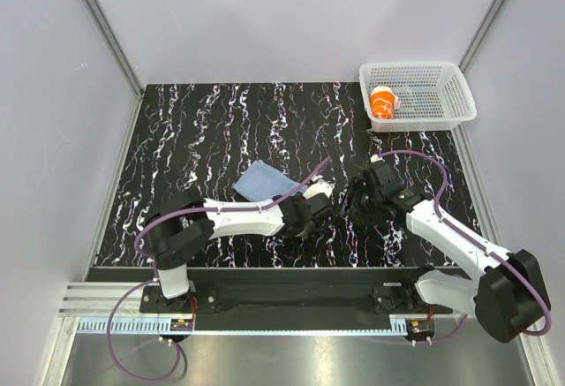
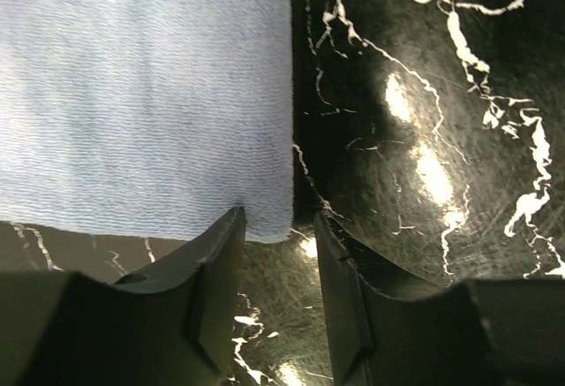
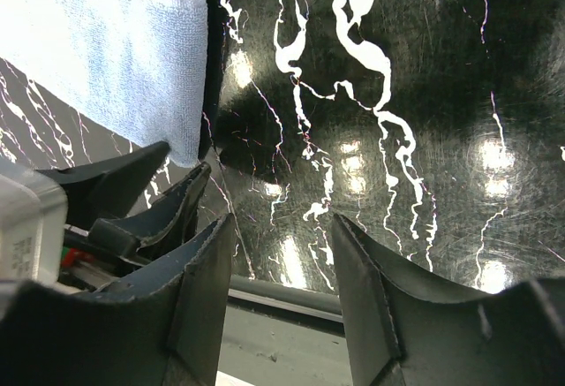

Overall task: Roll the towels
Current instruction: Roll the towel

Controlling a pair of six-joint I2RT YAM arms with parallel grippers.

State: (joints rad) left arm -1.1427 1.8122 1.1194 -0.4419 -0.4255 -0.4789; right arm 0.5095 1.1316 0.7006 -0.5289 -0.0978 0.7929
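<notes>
Towel (image 1: 265, 178) lies flat on the dark marbled table (image 1: 194, 139). It is pale blue and looks folded, with a thick doubled edge in the right wrist view. No roll is started, so we judge the task to be at its opening step.

Left gripper (image 1: 311, 206) sits low at the towel's near right corner. In its own camera the left gripper (image 2: 278, 218) has its jaws a narrow gap apart with nothing between them, and the towel (image 2: 141, 94) corner is just ahead of the gap. The left finger (image 2: 221, 253) meets the towel's near edge. We read this as lining up to pinch the corner, since a roll has to start from a lifted edge.

Right gripper (image 1: 357, 196) is just right of the towel, off the cloth and facing it. From its wrist, the right gripper (image 3: 278, 218) stands moderately open and empty over bare table. The towel (image 3: 124, 50) lies ahead and to the left, with the other arm's fingers (image 3: 150, 192) beside it. It is probably waiting to take the same edge or pin the cloth.

White basket (image 1: 459, 94) stands well away from the towel, at the far right. It holds an orange-and-white thing (image 1: 382, 103), possibly a finished roll, though we cannot tell.
</notes>
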